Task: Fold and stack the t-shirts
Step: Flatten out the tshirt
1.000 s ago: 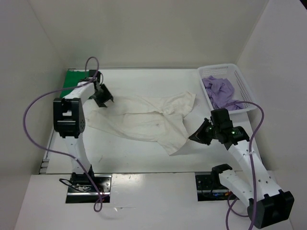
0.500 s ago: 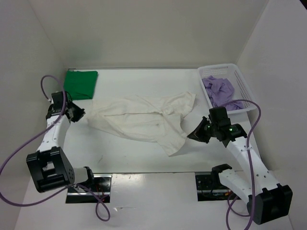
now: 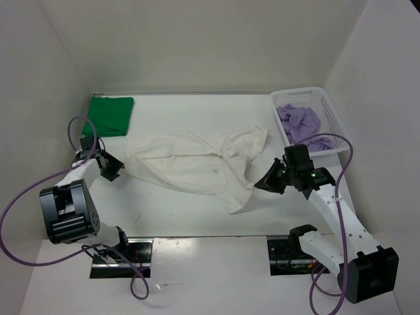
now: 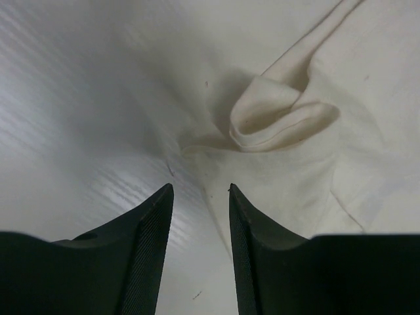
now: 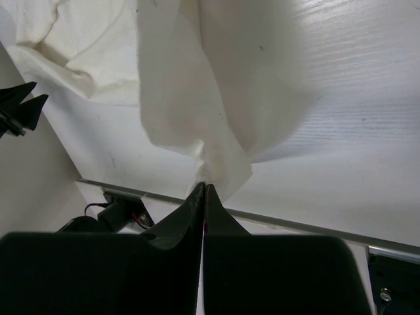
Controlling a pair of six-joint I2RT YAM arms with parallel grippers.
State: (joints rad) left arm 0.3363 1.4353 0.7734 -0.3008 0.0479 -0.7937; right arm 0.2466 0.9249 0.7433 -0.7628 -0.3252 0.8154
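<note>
You see the white t-shirt [image 3: 197,164] spread but wrinkled on the table [image 3: 170,213]. Your right end effector [image 5: 204,187] pinches its edge; your left end effector [image 4: 199,189] is partly open, empty.

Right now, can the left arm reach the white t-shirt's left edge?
Probably yes. The left gripper sits open just beside the white t-shirt, with nothing between them.

Bright, even overhead light — soft shadows, pale glare on the table [image 4: 85,151] (wrist views slightly soft)
</note>
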